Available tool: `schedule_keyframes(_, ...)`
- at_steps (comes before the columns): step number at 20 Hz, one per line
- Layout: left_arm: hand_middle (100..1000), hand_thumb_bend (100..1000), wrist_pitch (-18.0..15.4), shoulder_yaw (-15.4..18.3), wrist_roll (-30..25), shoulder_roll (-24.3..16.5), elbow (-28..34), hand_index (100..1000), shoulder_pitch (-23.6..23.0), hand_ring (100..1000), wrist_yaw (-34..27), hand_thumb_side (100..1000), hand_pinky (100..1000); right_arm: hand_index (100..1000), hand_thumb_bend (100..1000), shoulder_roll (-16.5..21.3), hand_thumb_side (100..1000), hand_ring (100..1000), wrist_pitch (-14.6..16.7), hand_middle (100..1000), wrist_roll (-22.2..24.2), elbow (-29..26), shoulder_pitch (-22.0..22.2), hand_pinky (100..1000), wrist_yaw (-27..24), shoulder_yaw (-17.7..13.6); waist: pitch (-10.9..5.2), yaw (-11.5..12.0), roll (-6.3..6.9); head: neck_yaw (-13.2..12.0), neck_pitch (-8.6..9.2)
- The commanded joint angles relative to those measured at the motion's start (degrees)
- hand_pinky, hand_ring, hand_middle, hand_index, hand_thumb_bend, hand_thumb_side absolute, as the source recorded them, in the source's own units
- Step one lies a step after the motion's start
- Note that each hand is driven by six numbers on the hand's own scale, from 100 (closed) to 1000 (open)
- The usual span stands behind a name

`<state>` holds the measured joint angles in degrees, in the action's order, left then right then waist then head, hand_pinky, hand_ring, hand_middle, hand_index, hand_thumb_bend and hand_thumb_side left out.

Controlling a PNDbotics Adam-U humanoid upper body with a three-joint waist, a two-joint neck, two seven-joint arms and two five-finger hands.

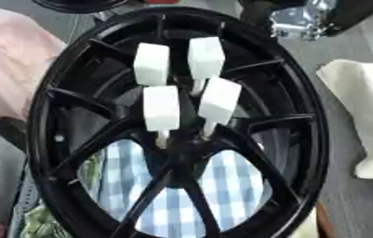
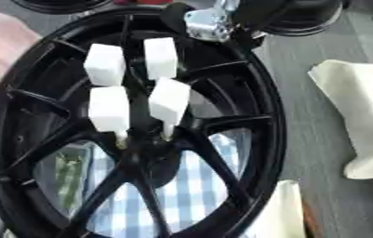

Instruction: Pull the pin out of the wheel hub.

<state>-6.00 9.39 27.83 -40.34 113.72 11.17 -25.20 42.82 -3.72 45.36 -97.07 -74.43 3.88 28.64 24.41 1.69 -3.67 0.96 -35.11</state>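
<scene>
Black wheel hub [image 1: 303, 139], four white pins [image 1: 162, 109] standing in its centre

Soft, even light falls from above, with faint glints along the glossy black spoked wheel rim [image 1: 303, 93]. The four white block-shaped pin heads [image 1: 161, 107] look nearly overexposed. Everything is slightly blurred; the silver-and-black arm joint [image 2: 209, 21] at the top is perhaps the blurriest.

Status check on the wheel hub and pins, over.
Four white pins all seated in black wheel hub. Robot arm at top edge, hand unclear. Nothing blocking pins.
</scene>
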Motion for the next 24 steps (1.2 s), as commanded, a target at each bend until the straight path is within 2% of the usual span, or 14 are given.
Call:
schedule_keyframes(1, 785, 302, 0.1, 0.71, 0.15, -0.96, 0.87, 817, 0.5, 889, -0.11, 759, 780, 864, 223, -0.32, 488, 869, 0.81, 822, 0.06, 1.66, -1.32, 867, 1.44, -0.14, -0.96, 0.2, 0.23, 0.27, 0.6)
schedule_keyframes(9, 781, 301, 0.26, 0.71, 0.26, -0.76, 0.87, 812, 0.63, 889, -0.31, 763, 779, 861, 288, -1.18, 368, 872, 2.83, 819, 0.83, 4.23, -0.56, 867, 3.46, 0.62, -0.57, 0.59, -0.01, 0.08, 0.21)
schedule_keyframes(24, 780, 303, 0.52, 0.76, 0.44, -0.39, 0.87, 805, 0.52, 889, -0.7, 765, 779, 857, 309, -1.97, 402, 858, 2.12, 798, -0.16, 5.65, -0.32, 859, 3.51, 0.97, -0.32, 0.76, -0.45, -0.22, -0.88)
